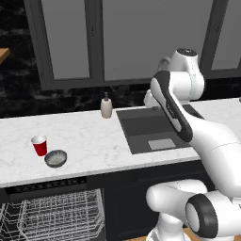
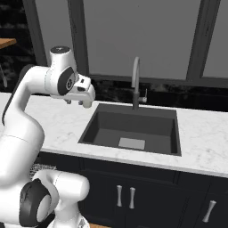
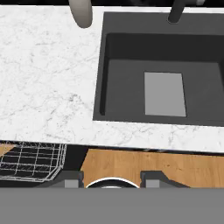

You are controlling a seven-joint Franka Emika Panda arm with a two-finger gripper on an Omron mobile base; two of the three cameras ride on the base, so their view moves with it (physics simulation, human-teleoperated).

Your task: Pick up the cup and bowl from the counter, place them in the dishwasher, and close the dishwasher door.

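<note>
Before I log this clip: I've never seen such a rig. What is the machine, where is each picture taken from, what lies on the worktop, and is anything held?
It is a white robot arm on a driving base in a rendered kitchen. Two pictures come from cameras on the base, behind the arm to its left and right; the third looks along the hand, with the dark fingers at its bottom. On the counter stand a red cup and a grey bowl, close together, plus a beige soap bottle beside the sink. Below, the dishwasher is open, showing its wire rack. The fingers stand apart; nothing is held.
</note>
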